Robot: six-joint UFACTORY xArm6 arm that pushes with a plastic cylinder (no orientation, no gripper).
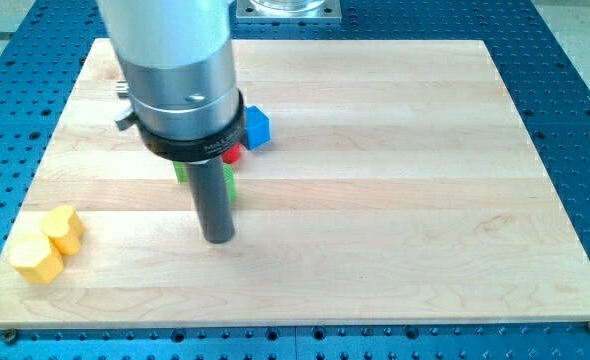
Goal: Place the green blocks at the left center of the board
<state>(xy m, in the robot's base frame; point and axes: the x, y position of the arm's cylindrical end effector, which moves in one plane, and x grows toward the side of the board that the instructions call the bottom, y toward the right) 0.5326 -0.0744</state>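
My tip (pixel 218 238) rests on the wooden board (pixel 375 200), left of the board's middle. Two green patches show behind the rod: one at its right (pixel 230 183) and one at its left (pixel 179 172). The rod and arm body hide most of them, so I cannot tell their shapes or whether they are one block or two. The tip stands just below them in the view. A red block (pixel 232 155) peeks out under the arm's collar. A blue cube (pixel 258 128) sits just right of the collar.
Two yellow blocks lie at the board's lower left corner: a heart-like one (pixel 65 228) and a hexagonal one (pixel 36 258), touching. The arm's wide silver body (pixel 175 70) hides the board's upper left part. A blue perforated table (pixel 575 120) surrounds the board.
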